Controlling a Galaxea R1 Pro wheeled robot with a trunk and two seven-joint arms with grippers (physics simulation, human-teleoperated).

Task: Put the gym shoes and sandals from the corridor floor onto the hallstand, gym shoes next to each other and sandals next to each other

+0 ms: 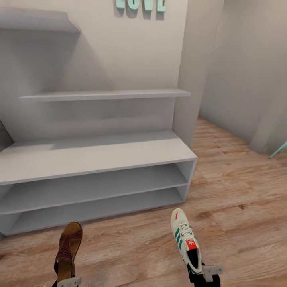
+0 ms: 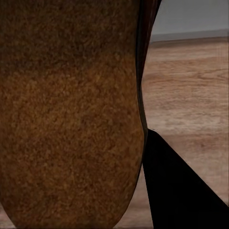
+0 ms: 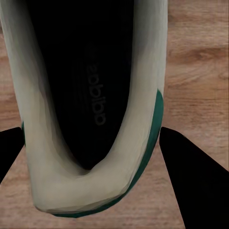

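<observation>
The light grey hallstand [image 1: 91,157] stands straight ahead, its wide bench top and the two low open shelves under it all bare. My left gripper [image 1: 66,281] is shut on the heel of a reddish-brown sandal [image 1: 68,247], whose toe points at the rack. In the left wrist view the sandal's tan sole [image 2: 71,114] looms close beside one dark finger [image 2: 181,191]. My right gripper [image 1: 204,275] is shut on the heel of a white gym shoe [image 1: 184,237] with green stripes. The right wrist view shows that gym shoe's heel opening [image 3: 90,95] between two dark fingers [image 3: 191,181]. Both are held over the wood-plank corridor floor [image 1: 239,199].
Two staggered shelves [image 1: 107,95] sit on the rack's back panel. Teal letters [image 1: 140,4] hang on the wall above. A wall corner [image 1: 197,79] rises just right of the rack, with open floor beyond it. A teal object [image 1: 280,150] pokes in at the right edge.
</observation>
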